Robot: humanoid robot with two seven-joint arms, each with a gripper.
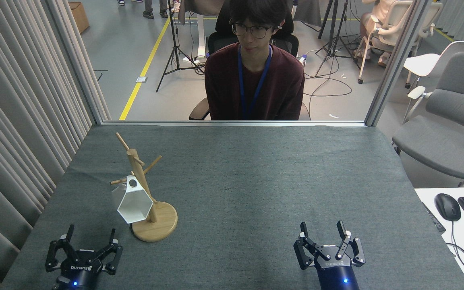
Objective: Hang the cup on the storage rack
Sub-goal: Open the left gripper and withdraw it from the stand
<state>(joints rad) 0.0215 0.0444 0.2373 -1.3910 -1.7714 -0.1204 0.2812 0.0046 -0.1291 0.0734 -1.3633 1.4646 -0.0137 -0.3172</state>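
The white faceted cup (132, 202) hangs on the wooden storage rack (143, 192), its holed tab handle over a left-side peg, its rim facing me and tipped down. The rack's round base rests on the grey table at the left. My left gripper (91, 237) is open and empty, low at the front left, well clear of the cup. At the front right my right gripper (323, 228) is open with nothing between its fingers.
The grey table (256, 181) runs back to a metal frame edge. A person (254, 72) sits just behind it, facing me. Curtains (18, 121) close off the left. A white desk with a mouse (447, 206) and keyboard is at the right.
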